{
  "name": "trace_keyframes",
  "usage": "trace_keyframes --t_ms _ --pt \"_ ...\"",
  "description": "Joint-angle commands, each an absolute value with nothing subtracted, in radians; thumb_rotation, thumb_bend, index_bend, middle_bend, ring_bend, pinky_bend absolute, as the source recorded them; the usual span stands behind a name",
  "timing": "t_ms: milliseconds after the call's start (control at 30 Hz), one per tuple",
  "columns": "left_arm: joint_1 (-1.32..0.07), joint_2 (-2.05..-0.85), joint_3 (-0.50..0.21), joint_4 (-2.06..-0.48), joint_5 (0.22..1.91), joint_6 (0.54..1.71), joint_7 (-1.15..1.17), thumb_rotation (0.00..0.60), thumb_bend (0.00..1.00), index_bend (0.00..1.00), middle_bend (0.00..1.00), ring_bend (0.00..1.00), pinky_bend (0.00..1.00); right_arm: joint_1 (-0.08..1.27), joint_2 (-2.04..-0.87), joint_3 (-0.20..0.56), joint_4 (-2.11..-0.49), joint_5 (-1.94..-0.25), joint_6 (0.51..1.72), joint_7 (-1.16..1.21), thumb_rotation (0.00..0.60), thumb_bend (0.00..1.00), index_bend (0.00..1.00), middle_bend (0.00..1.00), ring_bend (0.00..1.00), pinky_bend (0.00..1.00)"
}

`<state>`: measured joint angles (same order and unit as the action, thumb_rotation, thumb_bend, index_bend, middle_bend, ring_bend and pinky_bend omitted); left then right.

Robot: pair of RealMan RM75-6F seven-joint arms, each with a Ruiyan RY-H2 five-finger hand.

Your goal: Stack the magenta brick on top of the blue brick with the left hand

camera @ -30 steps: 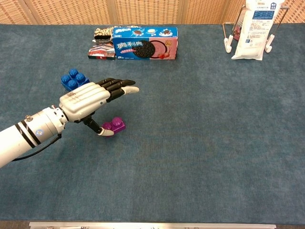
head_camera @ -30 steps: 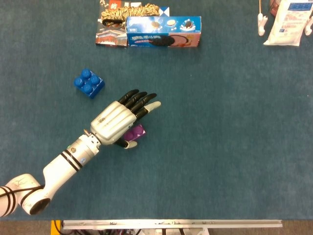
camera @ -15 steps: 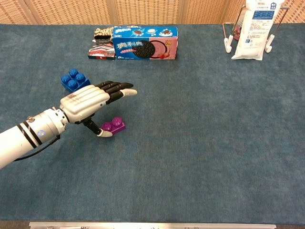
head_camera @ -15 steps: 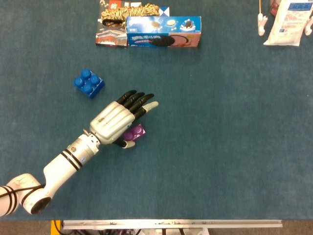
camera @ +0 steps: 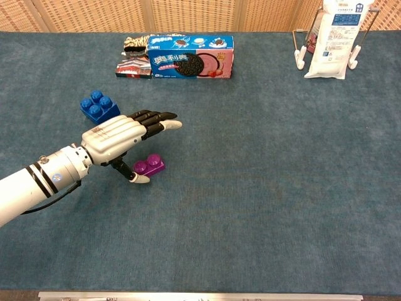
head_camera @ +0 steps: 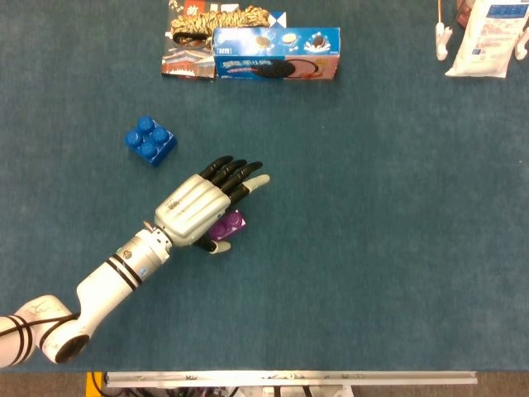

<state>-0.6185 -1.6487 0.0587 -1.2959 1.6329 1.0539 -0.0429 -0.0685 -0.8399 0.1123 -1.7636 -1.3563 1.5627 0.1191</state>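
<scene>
**Chest view: left hand poised over the magenta brick**

Chest view, scanning from the left: the blue brick point(camera: 98, 106) sits studs-up on the teal table point(camera: 263, 188), well apart from the action and waiting as the base. Next, the left hand point(camera: 122, 139) hovers flat, fingers point(camera: 156, 119) stretched forward and apart, holding nothing. Thumb down beside the magenta brick point(camera: 149, 166), which lies on the cloth just under the palm: likely lining up a pinch. Behind, an Oreo box point(camera: 191, 64) and, far right, a white pouch on a rack point(camera: 335, 39) stand clear. The right hand is out of shot.

Lab tabletop, blue cloth point(camera: 263, 188), woven screen point(camera: 188, 12)
</scene>
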Motion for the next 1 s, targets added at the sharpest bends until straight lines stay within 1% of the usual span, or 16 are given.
trace_keyframes --t_ms 33,400,1000 --pt "-0.619 -1.652 0.06 -1.291 1.631 1.052 -0.044 0.6 0.0 0.0 0.0 0.0 0.05 -0.069 -0.84 0.112 -1.763 -1.357 1.563 0.119 0.6 0.0 0.18 0.24 0.17 0.31" --pt "-0.611 -1.662 0.064 -1.258 1.616 1.049 -0.046 0.6 0.0 0.0 0.0 0.0 0.05 -0.069 -0.84 0.113 -1.763 -1.355 1.561 0.12 0.6 0.0 0.18 0.24 0.17 0.31" --pt "-0.595 -1.641 0.062 -1.206 1.597 1.058 -0.023 0.6 0.0 0.0 0.0 0.0 0.05 -0.065 -0.843 0.112 -1.767 -1.356 1.554 0.108 0.6 0.0 0.18 0.24 0.17 0.31"
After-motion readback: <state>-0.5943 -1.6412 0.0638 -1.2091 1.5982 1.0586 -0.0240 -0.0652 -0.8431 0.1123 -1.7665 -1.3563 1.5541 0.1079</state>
